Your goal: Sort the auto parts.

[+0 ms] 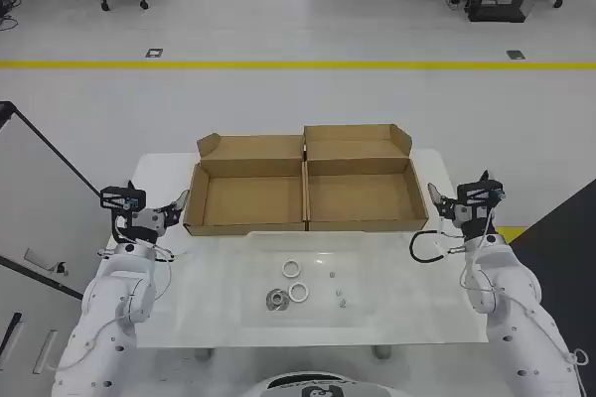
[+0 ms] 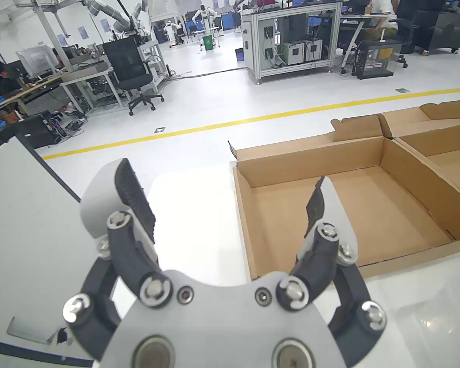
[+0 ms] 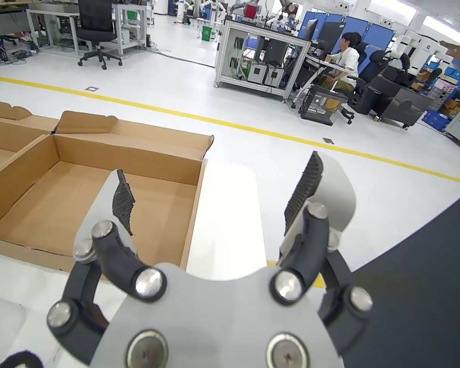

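White and grey rings (image 1: 299,291) and tiny bits (image 1: 338,292) are lying loose in the tray nearest you. Farther out, your left gripper (image 2: 222,178) and right gripper (image 3: 218,166) are hanging spread wide, holding nothing. Beyond, the cardboard boxes (image 1: 246,201) are sitting open with no parts inside, so I judge all sorting is waiting for you.

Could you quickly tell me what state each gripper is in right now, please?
Left gripper: open, holding nothing.
Right gripper: open, holding nothing.
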Robot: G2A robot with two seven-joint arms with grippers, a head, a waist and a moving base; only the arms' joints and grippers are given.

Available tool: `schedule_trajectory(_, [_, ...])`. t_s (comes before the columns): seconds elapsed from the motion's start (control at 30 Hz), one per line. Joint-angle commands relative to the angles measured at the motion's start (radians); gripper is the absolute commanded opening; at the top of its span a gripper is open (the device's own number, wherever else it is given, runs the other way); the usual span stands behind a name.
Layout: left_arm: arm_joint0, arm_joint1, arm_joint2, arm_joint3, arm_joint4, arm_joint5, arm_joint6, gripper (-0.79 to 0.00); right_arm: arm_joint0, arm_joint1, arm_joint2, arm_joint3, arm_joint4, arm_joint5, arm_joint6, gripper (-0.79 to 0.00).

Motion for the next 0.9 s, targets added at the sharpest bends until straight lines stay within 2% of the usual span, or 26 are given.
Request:
schedule_trajectory(0.0, [0.000, 0.000, 0.000, 0.000, 0.000, 0.000, 0.000, 0.000, 0.000, 0.000, 0.000, 0.000, 0.000, 0.000, 0.000, 0.000])
schedule_trajectory(0.37, [0.000, 0.000, 0.000, 0.000, 0.000, 0.000, 0.000, 0.000, 0.002, 0.000, 0.006, -0.035, 0.014, -0.025, 0.009, 0.000])
schedule_trajectory(0.5, [0.000, 0.000, 0.000, 0.000, 0.000, 0.000, 0.000, 0.000, -0.018, 0.006, 0.052, -0.151, 0.074, -0.118, 0.076, 0.000])
schedule_trajectory(0.67, [0.000, 0.000, 0.000, 0.000, 0.000, 0.000, 0.000, 0.000, -0.049, 0.018, 0.125, -0.295, 0.133, -0.268, 0.219, 0.000])
schedule_trajectory(0.87, [0.000, 0.000, 0.000, 0.000, 0.000, 0.000, 0.000, 0.000, -0.045, 0.034, 0.185, -0.394, 0.193, -0.468, 0.381, 0.000])
